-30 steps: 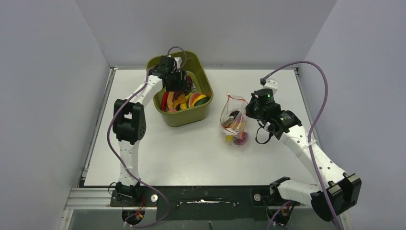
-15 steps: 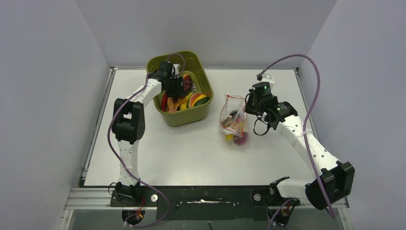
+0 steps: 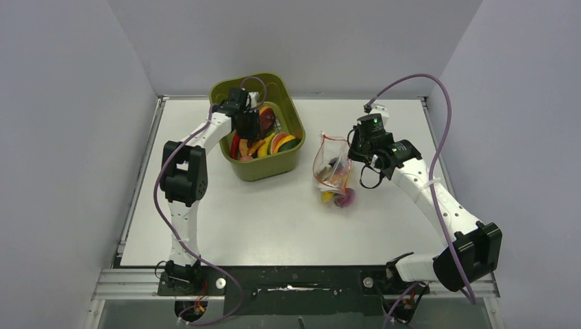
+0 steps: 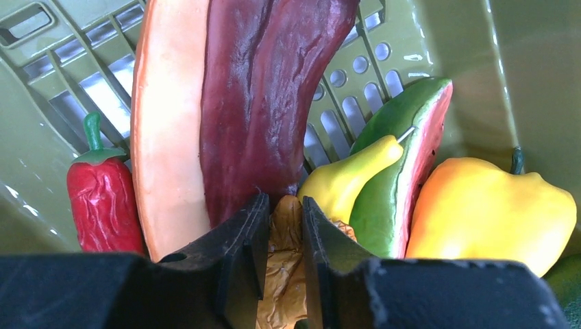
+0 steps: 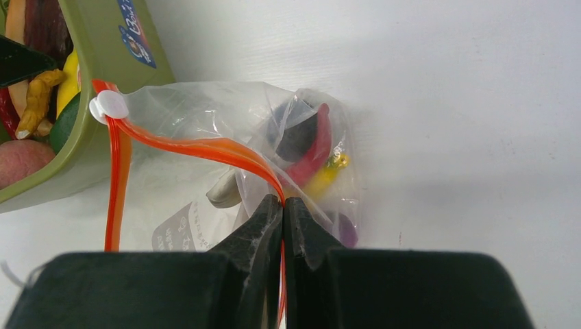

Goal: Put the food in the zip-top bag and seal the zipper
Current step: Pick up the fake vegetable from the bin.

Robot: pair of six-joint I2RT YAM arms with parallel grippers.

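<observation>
My left gripper (image 3: 250, 125) is down in the olive-green bin, shut on a crinkled tan food piece (image 4: 289, 229) between its fingers (image 4: 284, 205). Around it lie a dark maroon strip (image 4: 267, 89), a red chilli (image 4: 103, 199), a yellow pear (image 4: 346, 181) and a yellow pepper (image 4: 493, 212). My right gripper (image 3: 353, 147) is shut (image 5: 283, 203) on the red-orange zipper (image 5: 192, 145) and holds the clear zip-top bag (image 3: 334, 170) up by its mouth, which gapes open. The bag (image 5: 205, 116) holds a dark round piece (image 5: 298, 133), a red pepper (image 5: 314, 154) and yellow and purple bits.
The olive-green bin (image 3: 291, 103) stands at the table's back centre-left, close to the bag's left; its wall shows in the right wrist view (image 5: 109, 48). A white slider (image 5: 109, 106) sits at the zipper's far end. Grey walls enclose three sides.
My right gripper has moved a little back and left, taking the bag's mouth with it. My left gripper has shifted slightly inside the bin.
</observation>
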